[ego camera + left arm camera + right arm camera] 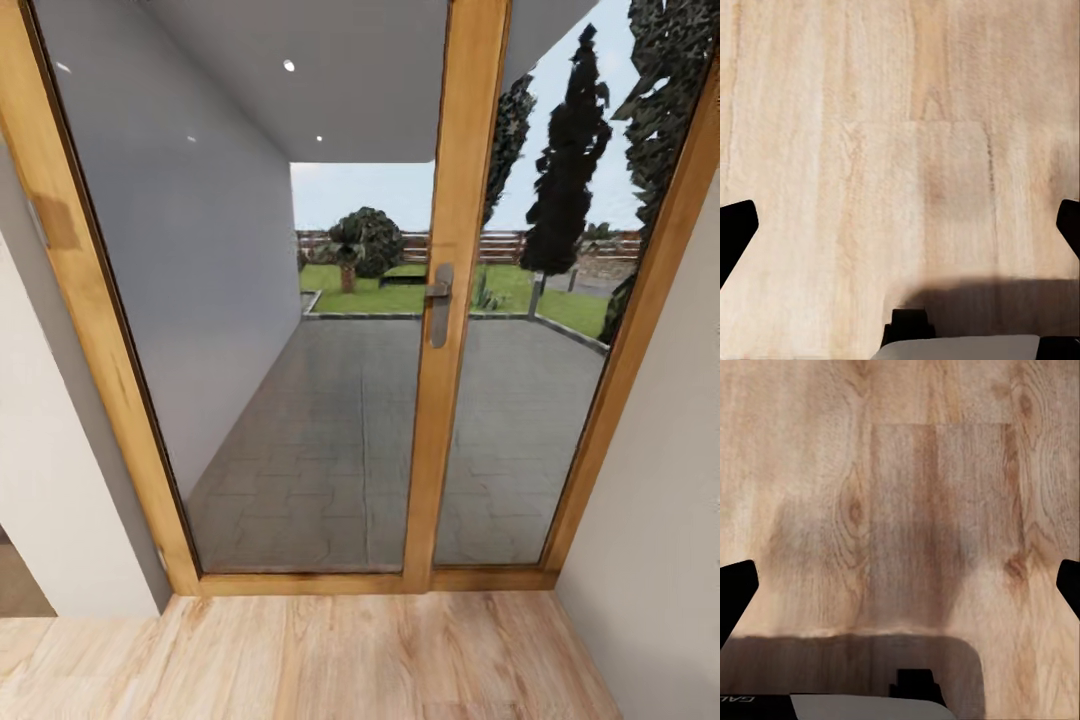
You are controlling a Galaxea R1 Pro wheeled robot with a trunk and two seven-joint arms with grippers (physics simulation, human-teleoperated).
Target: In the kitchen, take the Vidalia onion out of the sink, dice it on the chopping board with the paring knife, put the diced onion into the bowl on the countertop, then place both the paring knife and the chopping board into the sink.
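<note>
None of the kitchen things are in sight; I face a glazed door. In the left wrist view my left gripper [900, 225] hangs open over the light wooden floor [900, 112], its dark fingertips [735, 225] far apart at the picture's two sides with nothing between them. In the right wrist view my right gripper [900, 585] is open as well, fingertips [736, 585] wide apart above the wooden floor [907, 472]. A shadow of the robot falls on the boards under each gripper.
A wood-framed glass double door [455, 300] with a grey metal handle [439, 305] stands straight ahead, shut, with a paved terrace and garden behind it. White walls [650, 520] flank it on both sides. Wooden floor [320, 660] lies in front.
</note>
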